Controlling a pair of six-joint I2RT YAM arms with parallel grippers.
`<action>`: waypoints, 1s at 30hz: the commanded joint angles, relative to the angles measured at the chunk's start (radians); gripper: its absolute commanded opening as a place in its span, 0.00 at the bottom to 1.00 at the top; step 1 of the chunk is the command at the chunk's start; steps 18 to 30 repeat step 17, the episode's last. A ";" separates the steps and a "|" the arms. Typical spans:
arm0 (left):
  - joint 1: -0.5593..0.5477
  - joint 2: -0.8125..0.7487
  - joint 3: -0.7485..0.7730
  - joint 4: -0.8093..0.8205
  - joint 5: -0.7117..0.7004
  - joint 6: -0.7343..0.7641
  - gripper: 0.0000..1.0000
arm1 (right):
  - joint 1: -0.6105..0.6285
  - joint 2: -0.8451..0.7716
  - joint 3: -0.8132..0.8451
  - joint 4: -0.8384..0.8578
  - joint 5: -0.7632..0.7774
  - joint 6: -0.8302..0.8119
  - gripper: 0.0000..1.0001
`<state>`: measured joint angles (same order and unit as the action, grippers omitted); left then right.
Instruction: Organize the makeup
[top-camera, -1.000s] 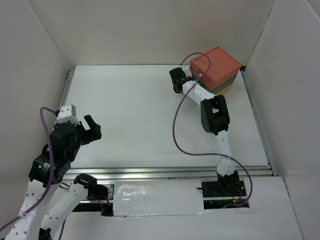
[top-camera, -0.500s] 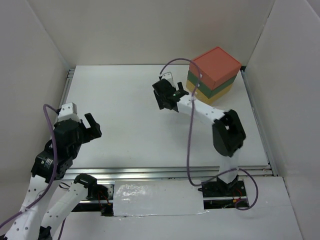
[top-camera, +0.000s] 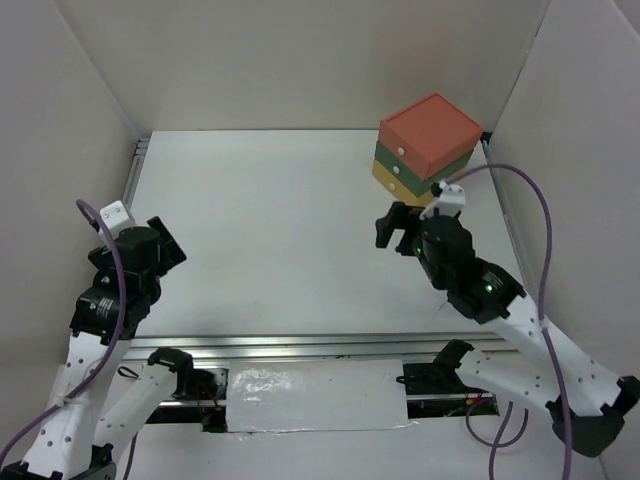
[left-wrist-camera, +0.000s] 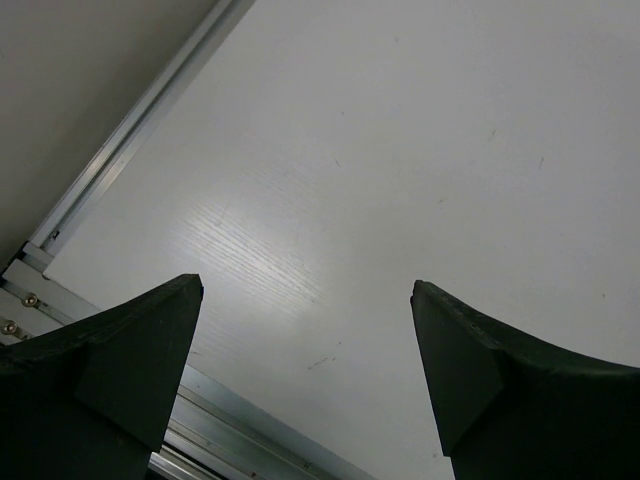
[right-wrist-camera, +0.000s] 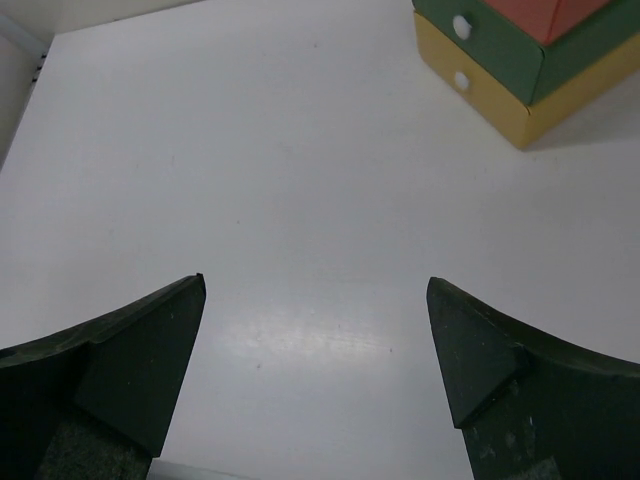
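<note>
Starting with the white bench (top-camera: 280, 220): nothing of the makeup to be seen on it in any view. Next, at the far right corner, the drawer box (top-camera: 428, 150), orange over green over yellow, all drawers pushed in, white knobs (right-wrist-camera: 461, 24) facing the middle of the bench. Possibly holds the makeup already; cannot tell from here. Then the right arm (top-camera: 480, 285), near the right edge just short of the box, jaws spread wide and gripping nothing, aimed left of the box, over the bare bench. Left arm (top-camera: 115, 290) at the near left corner, jaws likewise parted and bare, above the left rail (left-wrist-camera: 130, 140). Judging the makeup by its kind: light, rigid, flat, smooth-shelled, so prone to slip and awkward to lift off a flat surface. Best pinched across the narrow sides of palettes, across the rim of round compacts, around the middle of tubes. Probably hinged lids and brittle powder inside: gentle squeeze, no dropping
</note>
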<state>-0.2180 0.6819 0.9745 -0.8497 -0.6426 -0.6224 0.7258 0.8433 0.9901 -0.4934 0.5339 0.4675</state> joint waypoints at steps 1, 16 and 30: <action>0.014 -0.015 0.030 0.021 -0.034 -0.005 1.00 | 0.000 -0.199 -0.074 -0.051 -0.026 0.045 1.00; 0.023 -0.076 -0.008 0.084 0.055 0.041 0.99 | 0.001 -0.455 -0.096 -0.133 -0.028 0.039 1.00; 0.023 -0.074 -0.008 0.086 0.058 0.043 0.99 | -0.002 -0.429 -0.087 -0.137 -0.025 0.042 1.00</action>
